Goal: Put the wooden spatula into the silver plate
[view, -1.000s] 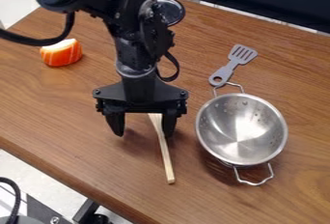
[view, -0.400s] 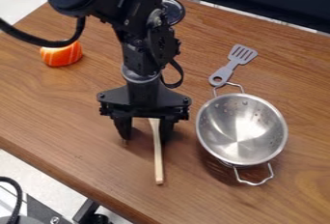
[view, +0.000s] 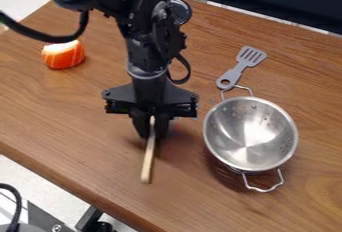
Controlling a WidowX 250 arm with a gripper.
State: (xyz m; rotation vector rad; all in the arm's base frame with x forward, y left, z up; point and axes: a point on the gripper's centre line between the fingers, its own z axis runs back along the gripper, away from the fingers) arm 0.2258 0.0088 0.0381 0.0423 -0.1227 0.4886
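The black gripper [view: 152, 128] hangs left of centre, its two fingers drawn close together around the upper part of the wooden spatula [view: 147, 161]. The spatula's pale handle points down toward the front edge of the table; its head is hidden behind the gripper. To the right stands the silver plate [view: 250, 133], a deep metal bowl with perforated sides and two wire handles, apart from the gripper.
A grey slotted spatula [view: 235, 72] lies behind the bowl, close to its rear handle. An orange and white toy piece [view: 63, 55] rests at the back left. Behind the arm is a round metallic object [view: 179, 11].
The gripper's fingers have come together on the wooden spatula, after standing apart on both sides of it. The spatula's handle end has swung left.
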